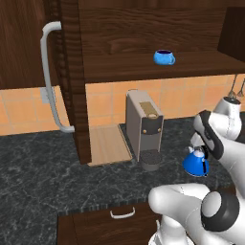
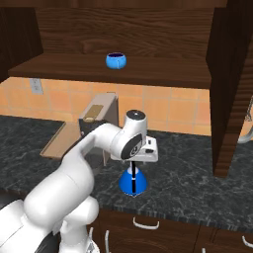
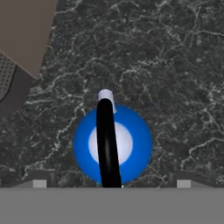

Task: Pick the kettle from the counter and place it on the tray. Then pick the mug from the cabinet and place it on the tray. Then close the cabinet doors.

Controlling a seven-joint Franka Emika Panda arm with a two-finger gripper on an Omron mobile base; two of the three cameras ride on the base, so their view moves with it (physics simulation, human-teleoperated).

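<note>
Step one is in hand: the small bright blue squat kettle (image 3: 113,144) stands on the dark marbled stone counter (image 1: 43,172), directly beneath the wide-open gripper (image 3: 109,183). Descent, then closure across its black arched handle (image 3: 107,140), is called for.

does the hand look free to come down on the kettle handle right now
Probably yes. The hand hangs open straight above the kettle, its black handle running between the two fingertips, and only bare counter lies around it. The coffee machine stands off to one side.
</note>
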